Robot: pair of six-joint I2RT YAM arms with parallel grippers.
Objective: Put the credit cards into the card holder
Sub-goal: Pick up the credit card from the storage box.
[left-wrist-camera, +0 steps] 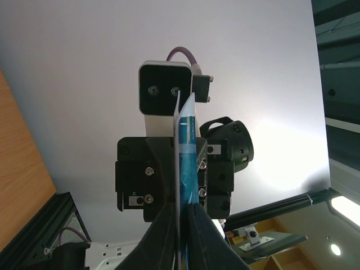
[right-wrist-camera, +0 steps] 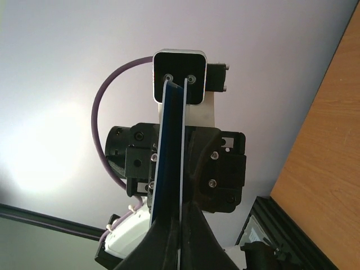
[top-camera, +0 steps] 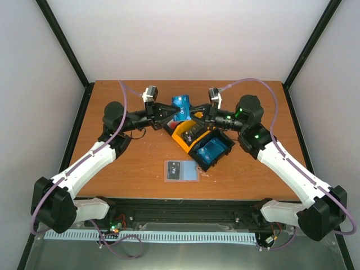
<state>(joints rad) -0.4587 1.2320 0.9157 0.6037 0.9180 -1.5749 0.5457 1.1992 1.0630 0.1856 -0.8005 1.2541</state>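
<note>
– Step in hand?
– A parting is judged: 2 blue cards (top-camera: 181, 105), face to face, are pinched edge-on by left gripper (top-camera: 172, 114) and right gripper (top-camera: 196, 117), 1 for each, above the bins (top-camera: 181, 139).
– And the holder (top-camera: 181, 170)?
– Lying flat near the front of the table (top-camera: 129, 163), well apart. Each grip must keep its own card as they draw apart.

A brown wooden counter (top-camera: 140, 163) sits inside a white enclosure with a back wall (top-camera: 191, 39) and 2 side walls (top-camera: 34, 112), met by 2 black corner posts (top-camera: 64, 42). A black rail (top-camera: 185, 205) runs along the counter's near edge. Below it, a white slotted strip (top-camera: 169, 236) lies on a grey metal surface (top-camera: 197, 259). In the left wrist view, soft glare (left-wrist-camera: 281, 163) lies on the wall and a round lamp (left-wrist-camera: 336, 249) glows beyond the enclosure.
</note>
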